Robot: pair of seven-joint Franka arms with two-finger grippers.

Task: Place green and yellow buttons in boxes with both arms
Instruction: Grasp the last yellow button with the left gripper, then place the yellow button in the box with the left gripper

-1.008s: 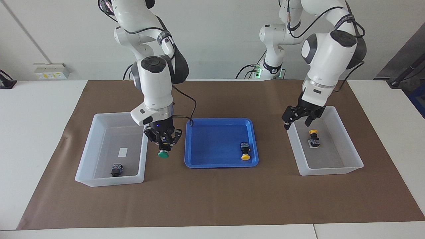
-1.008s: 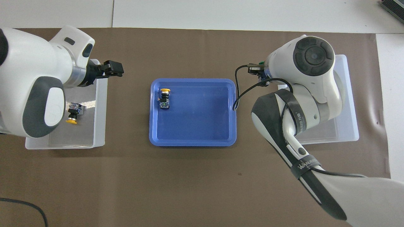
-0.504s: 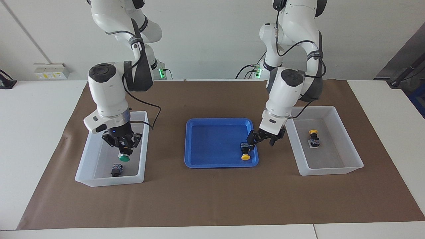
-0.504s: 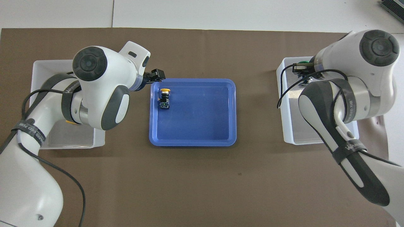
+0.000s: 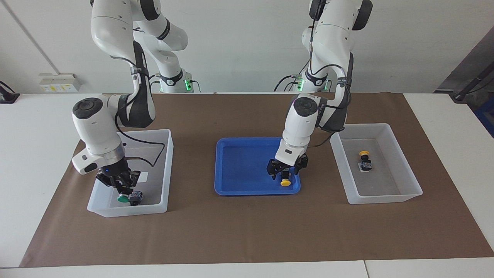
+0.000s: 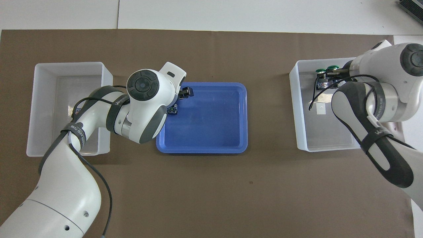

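I hold the right gripper (image 5: pixel 122 192) clenched on a green button (image 5: pixel 123 199) low at the box's (image 5: pixel 166 170) 6 o'clock in the facing view (for a short drop), while the left gripper (image 5: pixel 284 173), released, straddles the yellow button (image 5: pixel 285 182) at the blue tray's (image 5: pixel 243 166) 5 o'clock, ready to pinch.

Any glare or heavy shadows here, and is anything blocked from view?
Facing view: even light, soft shadows, no glare; the yellow button in the blue tray shows plainly below the left gripper. Overhead view: the left arm hides that button's cap, and the right arm covers part of its box.
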